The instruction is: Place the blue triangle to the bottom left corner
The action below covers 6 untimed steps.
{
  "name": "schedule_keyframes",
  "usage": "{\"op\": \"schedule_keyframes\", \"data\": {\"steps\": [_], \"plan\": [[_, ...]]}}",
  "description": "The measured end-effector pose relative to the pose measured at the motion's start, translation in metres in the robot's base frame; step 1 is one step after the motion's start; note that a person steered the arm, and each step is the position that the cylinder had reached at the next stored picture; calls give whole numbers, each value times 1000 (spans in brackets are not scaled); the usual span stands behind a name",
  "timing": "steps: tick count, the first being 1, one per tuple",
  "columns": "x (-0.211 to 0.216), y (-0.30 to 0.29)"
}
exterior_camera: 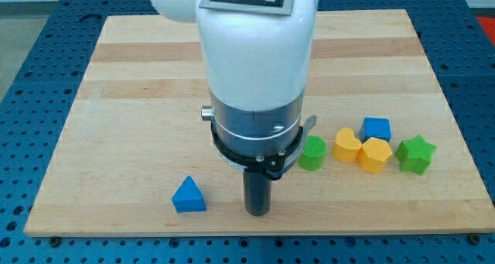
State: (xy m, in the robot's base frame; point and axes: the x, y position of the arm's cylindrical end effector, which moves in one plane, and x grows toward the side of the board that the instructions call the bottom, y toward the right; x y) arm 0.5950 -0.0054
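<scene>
The blue triangle (189, 195) lies on the wooden board (139, 101) near the view's bottom edge, left of centre. My tip (257, 212) rests on the board to the right of the triangle, with a clear gap between them. The white arm body above the rod hides the middle of the board.
A cluster of blocks sits at the view's right: a green cylinder (312, 153), a yellow heart (348, 145), a blue cube (377, 129), a yellow hexagon (375, 155) and a green star (415, 154). The board's bottom edge (255, 233) lies just below my tip.
</scene>
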Motion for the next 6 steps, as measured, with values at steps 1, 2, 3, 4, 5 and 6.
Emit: {"op": "schedule_keyframes", "data": {"steps": [1,2,3,4,5,6], "plan": [[0,-47],[1,-123],[1,-157],[-1,-137],[-18,-113],[-21,-123]]}}
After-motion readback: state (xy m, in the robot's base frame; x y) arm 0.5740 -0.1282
